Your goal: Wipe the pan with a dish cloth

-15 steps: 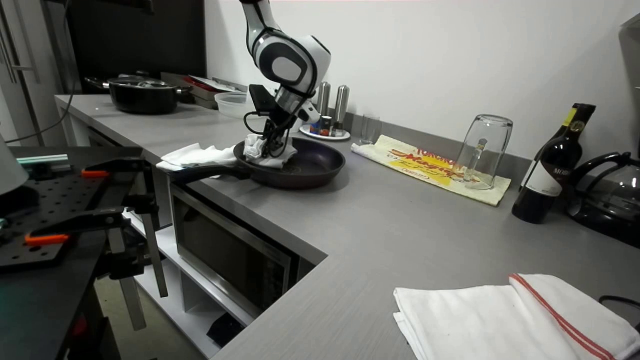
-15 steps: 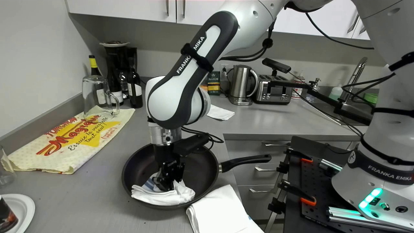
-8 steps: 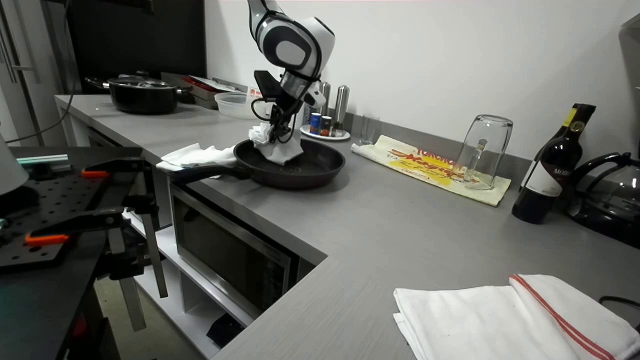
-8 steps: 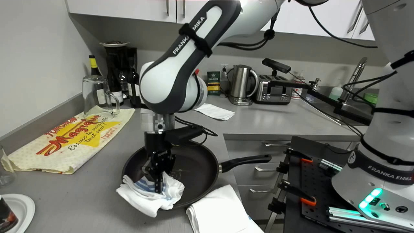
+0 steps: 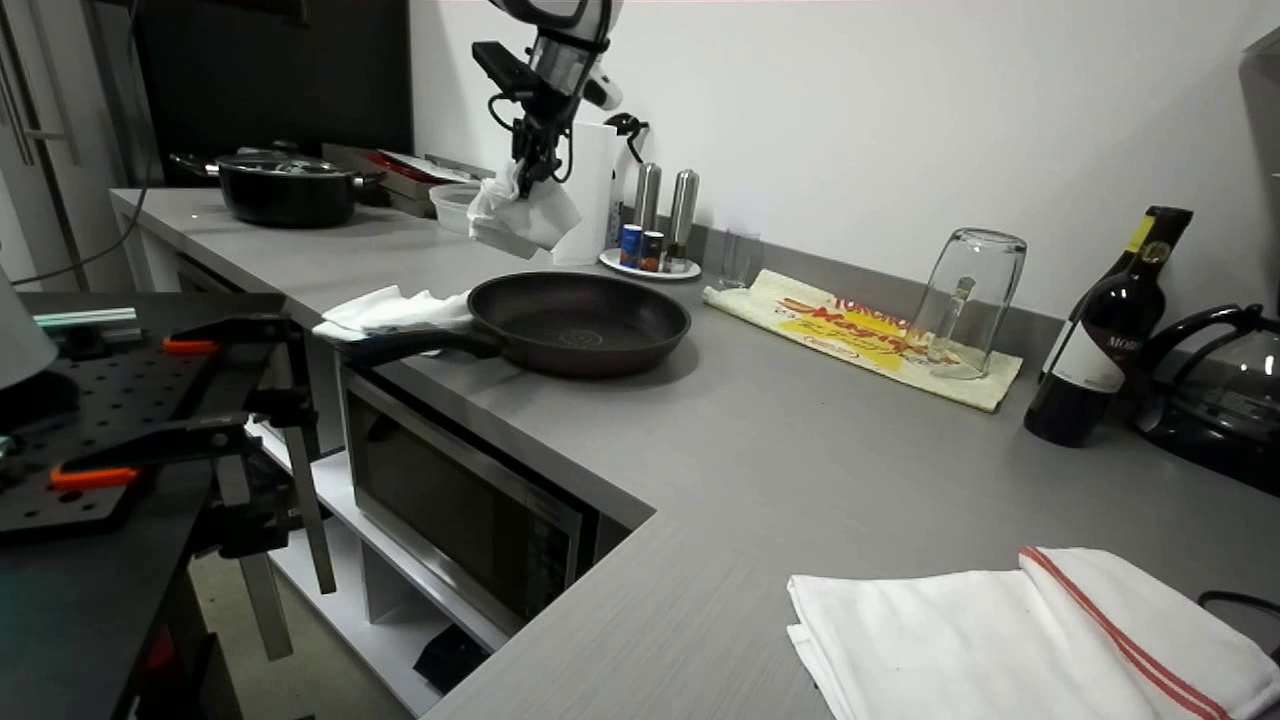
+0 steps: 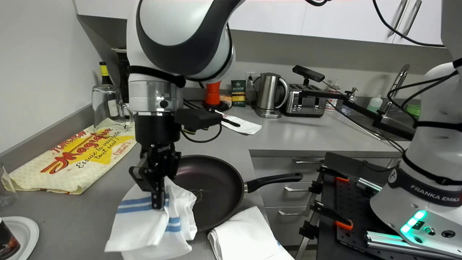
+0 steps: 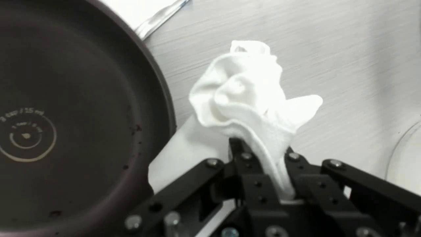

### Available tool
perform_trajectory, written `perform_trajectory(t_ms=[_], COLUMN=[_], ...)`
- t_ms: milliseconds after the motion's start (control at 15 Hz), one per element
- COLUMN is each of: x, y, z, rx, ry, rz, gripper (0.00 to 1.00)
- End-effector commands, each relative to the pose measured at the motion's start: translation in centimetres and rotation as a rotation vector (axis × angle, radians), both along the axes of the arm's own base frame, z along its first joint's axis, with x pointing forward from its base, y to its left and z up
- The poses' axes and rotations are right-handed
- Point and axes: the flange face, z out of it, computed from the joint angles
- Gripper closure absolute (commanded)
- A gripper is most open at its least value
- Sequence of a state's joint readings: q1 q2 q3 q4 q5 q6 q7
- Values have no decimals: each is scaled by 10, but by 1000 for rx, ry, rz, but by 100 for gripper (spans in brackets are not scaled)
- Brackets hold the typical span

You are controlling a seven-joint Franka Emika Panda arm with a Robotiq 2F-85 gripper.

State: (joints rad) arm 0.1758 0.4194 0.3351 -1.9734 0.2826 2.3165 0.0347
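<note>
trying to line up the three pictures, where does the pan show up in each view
In an exterior view, the pan sits just left of centre, handle pointing left.
In an exterior view, the pan is below centre, handle pointing right.
In the wrist view, the pan fills the left side, cut off by the frame.
Shared landmark: the white dish cloth gripped by the tool, visible in all three.

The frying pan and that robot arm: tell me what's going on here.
A robot arm has a frying pan on the counter to wipe. Its tool grips a blue-striped white dish cloth, held up clear of the pan. The wrist view shows dark reddish spots inside the pan, so the wiping is probably not finished. Another white cloth lies folded beside the pan.
</note>
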Motion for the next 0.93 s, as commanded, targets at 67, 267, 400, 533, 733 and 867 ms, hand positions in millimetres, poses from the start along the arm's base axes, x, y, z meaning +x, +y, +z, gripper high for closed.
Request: perform_trajectory(t_ms=[67, 267, 400, 533, 733, 867], x=[-63, -96, -105, -105, -90, -75], y=[54, 84, 94, 99, 94, 83], z=[-7, -27, -39, -50, -70, -83], rx=[-17, -35, -45, -44, -52, -72], ry=[34, 46, 37, 7, -86, -154], rz=[138, 204, 230, 232, 229, 232], gripper=[97, 97, 97, 97, 97, 97])
